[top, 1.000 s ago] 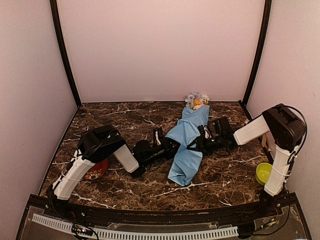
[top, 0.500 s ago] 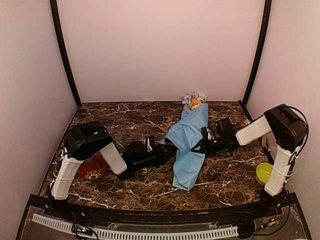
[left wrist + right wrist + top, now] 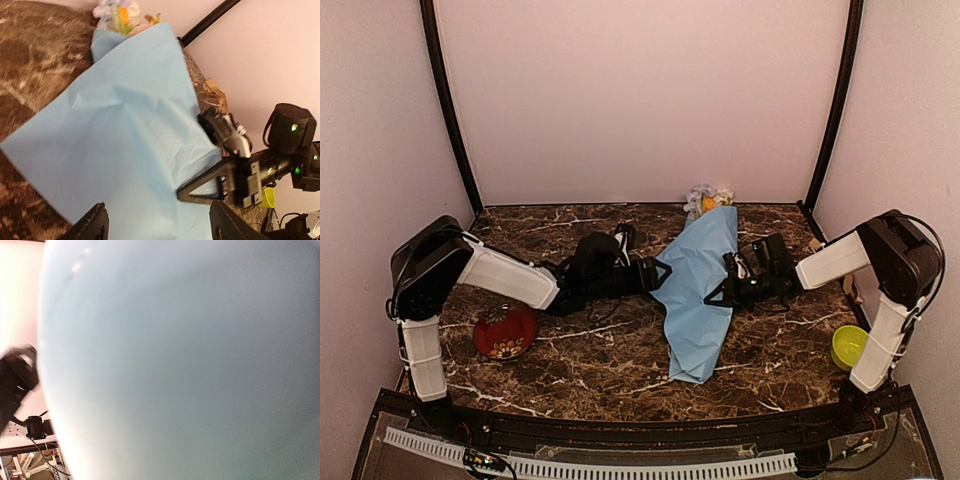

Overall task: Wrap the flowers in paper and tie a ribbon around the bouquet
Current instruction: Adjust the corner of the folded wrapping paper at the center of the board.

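**Bouquet lying mid-table, right gripper clamped on it, left gripper open**

Red patterned dish [image 3: 505, 333] sits at the left on the marble table [image 3: 570, 365], near the left arm's base; its patterned inside faces up; whether it holds anything, cannot tell.

Left gripper [image 3: 658, 275] reaches in from the left, level with the bouquet's [image 3: 698, 300] upper half; in the left wrist view its fingers [image 3: 92, 225] are spread wide with the paper [image 3: 125, 130] just ahead of them; whether they touch it, cannot tell.

The bouquet lies flat at table centre, slightly tilted; the paper is a long, loosely folded light-blue sheet, widest around its middle and narrower at both the far and near ends; the flowers [image 3: 708, 200] are inside the paper, with only white, orange and pale heads poking out of the far end [image 3: 122, 12].

Right gripper [image 3: 713, 294] comes in from the right, jaws pressed together, pinching the paper's right edge [image 3: 187, 192]; right wrist view is filled with blurred light blue.

Yellow-green cup [image 3: 847, 347] stands upright at the far right by the right arm's base, well apart from the bouquet; contents cannot tell.
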